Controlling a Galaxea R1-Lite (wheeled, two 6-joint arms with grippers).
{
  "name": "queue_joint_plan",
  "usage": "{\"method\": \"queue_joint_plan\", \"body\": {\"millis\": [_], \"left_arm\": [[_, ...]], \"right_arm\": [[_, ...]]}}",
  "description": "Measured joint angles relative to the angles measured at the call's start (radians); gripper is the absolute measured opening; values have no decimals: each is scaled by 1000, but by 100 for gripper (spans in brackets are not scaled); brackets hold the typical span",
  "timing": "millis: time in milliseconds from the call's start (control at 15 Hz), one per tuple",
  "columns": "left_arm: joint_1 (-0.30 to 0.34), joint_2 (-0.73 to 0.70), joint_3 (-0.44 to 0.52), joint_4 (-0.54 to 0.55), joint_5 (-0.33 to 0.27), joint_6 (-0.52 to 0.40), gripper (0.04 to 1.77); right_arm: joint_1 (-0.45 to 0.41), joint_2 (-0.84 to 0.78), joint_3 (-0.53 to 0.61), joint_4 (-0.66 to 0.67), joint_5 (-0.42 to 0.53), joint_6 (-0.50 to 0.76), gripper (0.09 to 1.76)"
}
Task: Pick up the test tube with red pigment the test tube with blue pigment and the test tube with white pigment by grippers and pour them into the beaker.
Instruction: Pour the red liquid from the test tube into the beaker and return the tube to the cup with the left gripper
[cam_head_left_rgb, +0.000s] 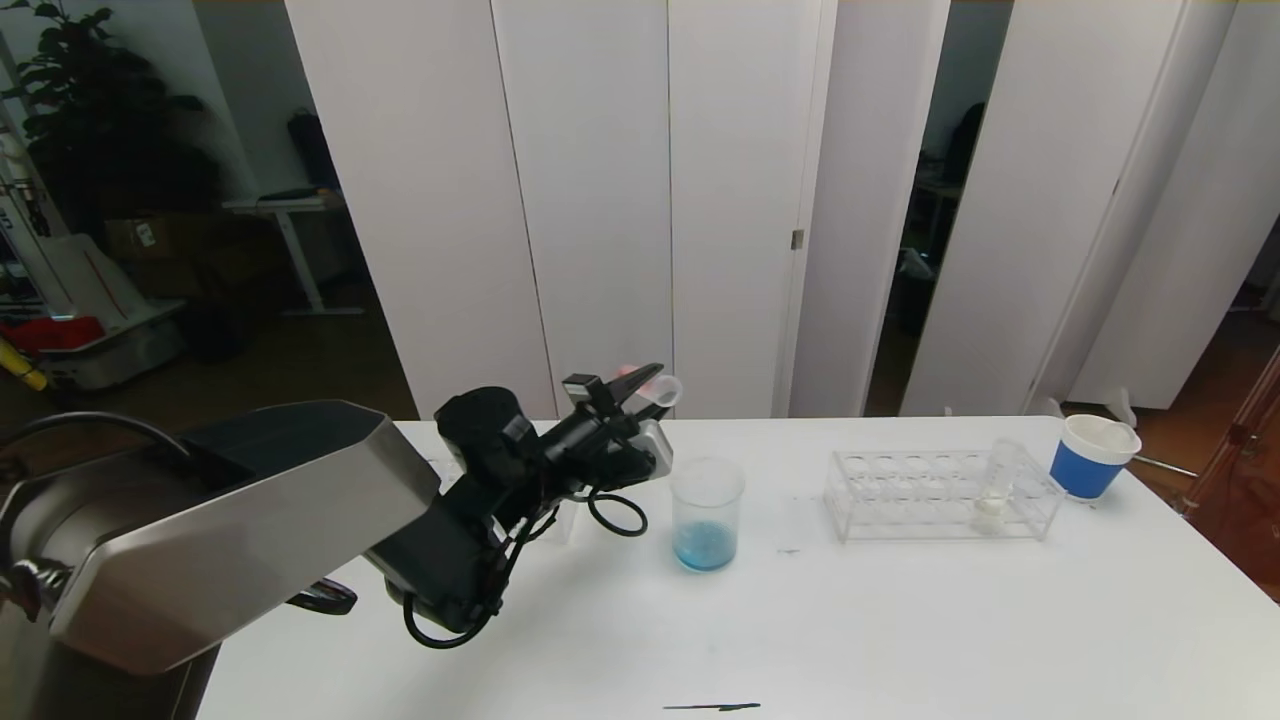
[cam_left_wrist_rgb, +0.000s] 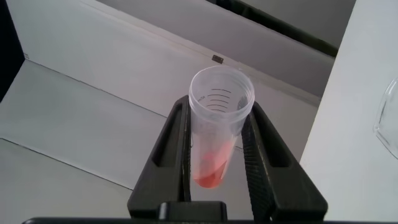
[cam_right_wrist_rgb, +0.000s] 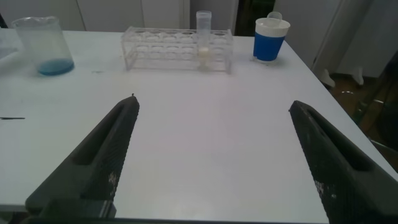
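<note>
My left gripper (cam_head_left_rgb: 640, 392) (cam_left_wrist_rgb: 217, 106) is shut on the test tube with red pigment (cam_left_wrist_rgb: 219, 127), a clear tube with orange-red liquid in its bottom. In the head view this red tube (cam_head_left_rgb: 660, 390) is tilted, with its mouth above and just left of the beaker (cam_head_left_rgb: 708, 515) (cam_right_wrist_rgb: 43, 43). The beaker holds a little blue liquid. The test tube with white pigment (cam_head_left_rgb: 995, 488) (cam_right_wrist_rgb: 203, 37) stands upright in a clear rack (cam_head_left_rgb: 905, 495) (cam_right_wrist_rgb: 161, 46). The test tube with blue pigment is in the blue paper cup. My right gripper (cam_right_wrist_rgb: 213, 102) is open low over bare table, well short of the rack.
A blue paper cup with a white rim (cam_head_left_rgb: 1092, 455) (cam_right_wrist_rgb: 270, 38) stands right of the rack near the white table's (cam_head_left_rgb: 900, 620) far right corner. A short dark mark (cam_head_left_rgb: 712, 707) lies at the front edge. White partition panels stand behind the table.
</note>
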Motion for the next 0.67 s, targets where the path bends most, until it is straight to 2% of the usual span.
{"method": "queue_joint_plan", "body": {"millis": [133,667], "left_arm": [[0,8,3,-3,18,43,58],[-14,19,5,-3,23,126,58]], "right_arm": [[0,0,0,0,0,0,173],[0,0,0,0,0,0,173]]}}
